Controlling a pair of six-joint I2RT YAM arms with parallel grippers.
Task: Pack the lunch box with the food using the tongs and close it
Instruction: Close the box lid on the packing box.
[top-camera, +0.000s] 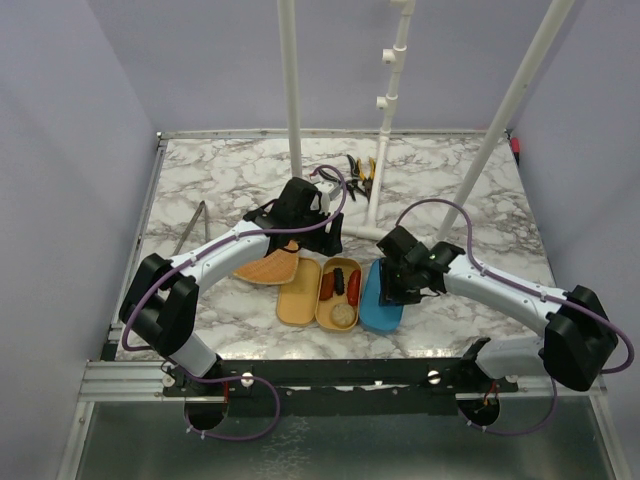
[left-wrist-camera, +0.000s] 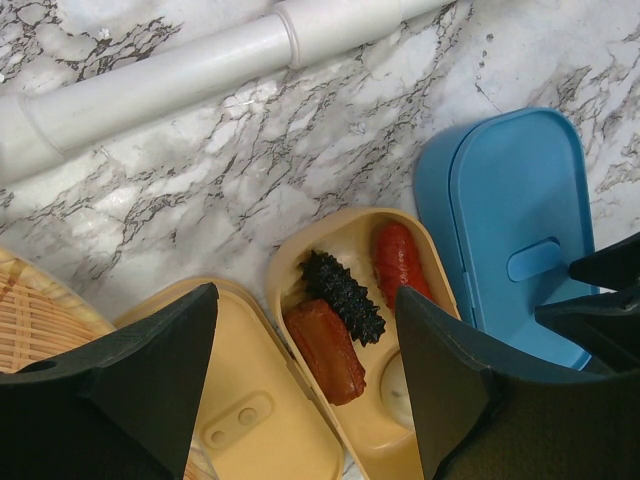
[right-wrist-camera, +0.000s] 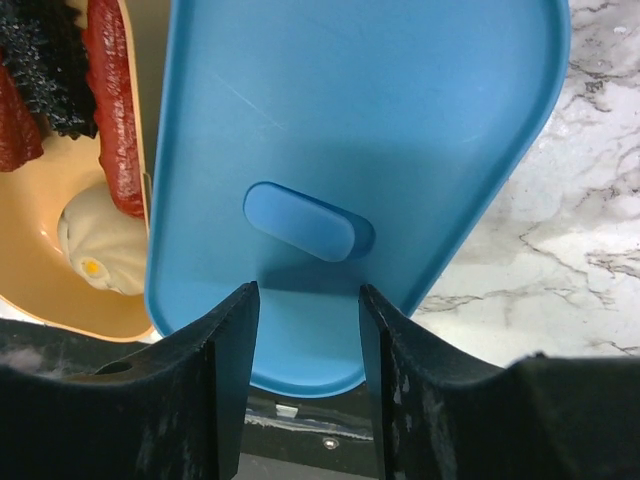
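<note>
Lunch box, tan, two oval halves side by side, sits uncovered at the near centre of the marble table. Food is all in the right half: red sausage piece, black bumpy piece, brown-red piece and beige ball at the near end, partly hidden by a finger in the left wrist view. Closed blue lunch box lies flat just right of the tan box, its left edge at the tan box rim, raised tab facing up. Right gripper is over the blue box's near end, jaws partly open, one finger on each side of the tab's line, nothing pinched between them; cannot tell if the tips touch the blue box. Left gripper hangs above the box, jaws spread wide, holding nothing. Tongs lie on the table at the far left, well apart from both grippers. Bamboo plate is just left of the box, under the left arm. Pliers lie at the far side near a white pole.
</note>
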